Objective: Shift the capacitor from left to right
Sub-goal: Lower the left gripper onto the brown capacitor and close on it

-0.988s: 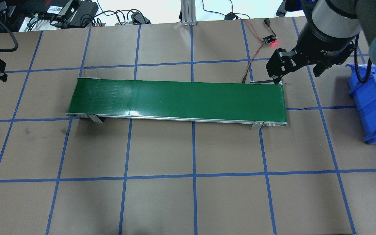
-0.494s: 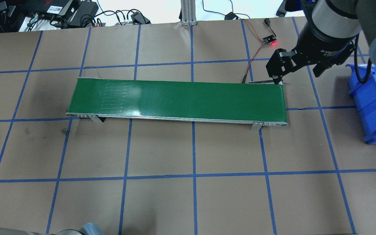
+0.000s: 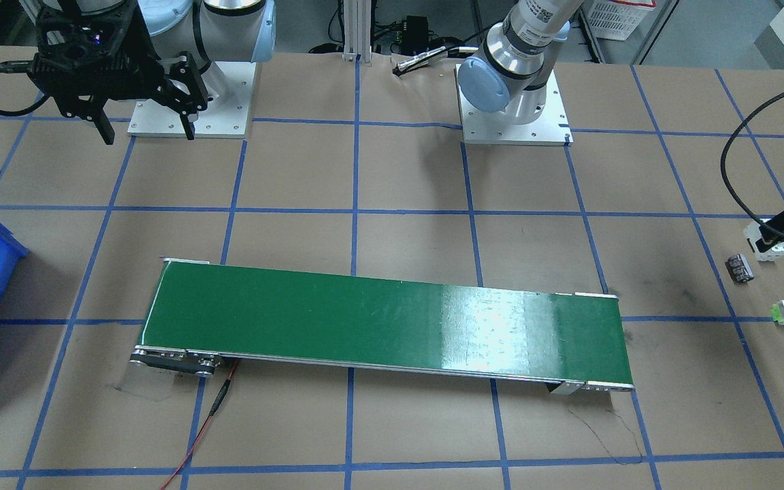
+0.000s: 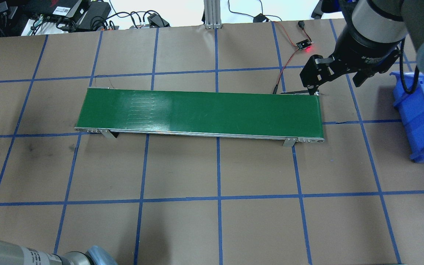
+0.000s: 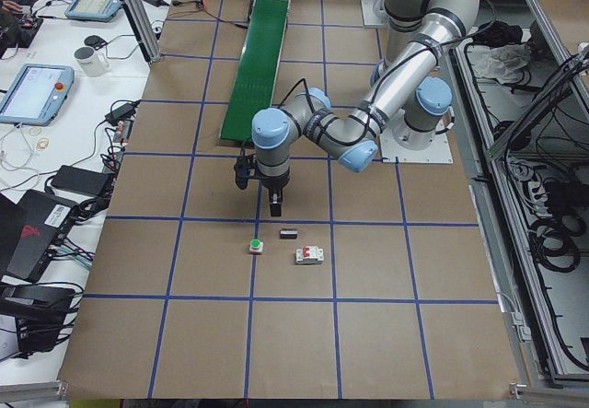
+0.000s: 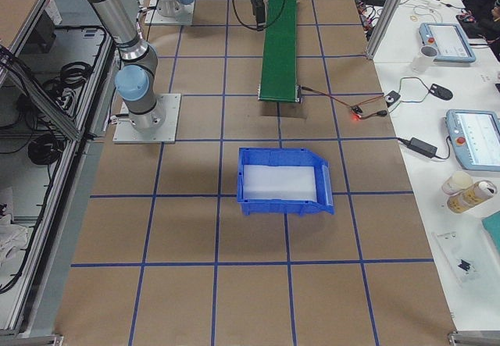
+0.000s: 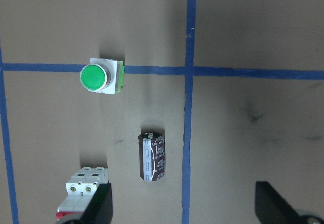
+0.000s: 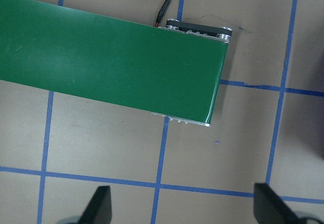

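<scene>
The left fingers (image 7: 98, 206) are hanging spread and empty over the stubby black-brown striped cylindrical capacitor (image 7: 152, 155), which is lying near the worktop's left edge (approach step, I judge). Next: centring, descending, closing across it. The right fingers (image 8: 98, 204) are gaping empty too.

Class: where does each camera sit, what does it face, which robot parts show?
Front-facing: across table, facing robot bases; right gripper.
Overhead: behind robot, over conveyor; right gripper.
Exterior left: table's end; left arm near capacitor.
Exterior right: opposite end; blue bin, right arm.
Left wrist: downward; left gripper, capacitor.
Right wrist: downward; right gripper, conveyor.
Shared: overhead, left wrist show capacitor.
</scene>
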Controlling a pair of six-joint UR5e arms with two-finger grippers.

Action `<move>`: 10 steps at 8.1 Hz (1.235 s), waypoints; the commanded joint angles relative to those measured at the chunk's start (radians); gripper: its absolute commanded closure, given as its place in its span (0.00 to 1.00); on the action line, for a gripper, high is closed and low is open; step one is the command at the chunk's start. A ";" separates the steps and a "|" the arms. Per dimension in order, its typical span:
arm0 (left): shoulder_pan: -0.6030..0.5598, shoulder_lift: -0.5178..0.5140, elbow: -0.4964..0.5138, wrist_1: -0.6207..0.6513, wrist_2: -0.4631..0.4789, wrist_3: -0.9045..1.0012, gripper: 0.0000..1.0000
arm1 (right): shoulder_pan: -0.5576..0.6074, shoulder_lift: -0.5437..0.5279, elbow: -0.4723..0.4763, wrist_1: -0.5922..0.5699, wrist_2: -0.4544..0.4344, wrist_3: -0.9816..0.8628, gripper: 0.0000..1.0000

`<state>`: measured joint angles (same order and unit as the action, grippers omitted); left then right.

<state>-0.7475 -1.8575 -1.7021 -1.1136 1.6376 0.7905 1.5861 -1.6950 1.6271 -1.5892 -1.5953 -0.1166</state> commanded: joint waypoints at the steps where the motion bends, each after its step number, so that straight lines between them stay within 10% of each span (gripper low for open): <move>1: 0.023 -0.080 -0.030 0.113 0.002 0.135 0.00 | 0.000 0.000 0.000 0.000 0.000 0.000 0.00; 10: 0.059 -0.187 -0.039 0.124 0.004 0.210 0.00 | 0.000 0.000 0.000 0.000 0.000 -0.002 0.00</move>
<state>-0.6908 -2.0338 -1.7394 -0.9919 1.6409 0.9996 1.5861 -1.6951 1.6275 -1.5892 -1.5941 -0.1180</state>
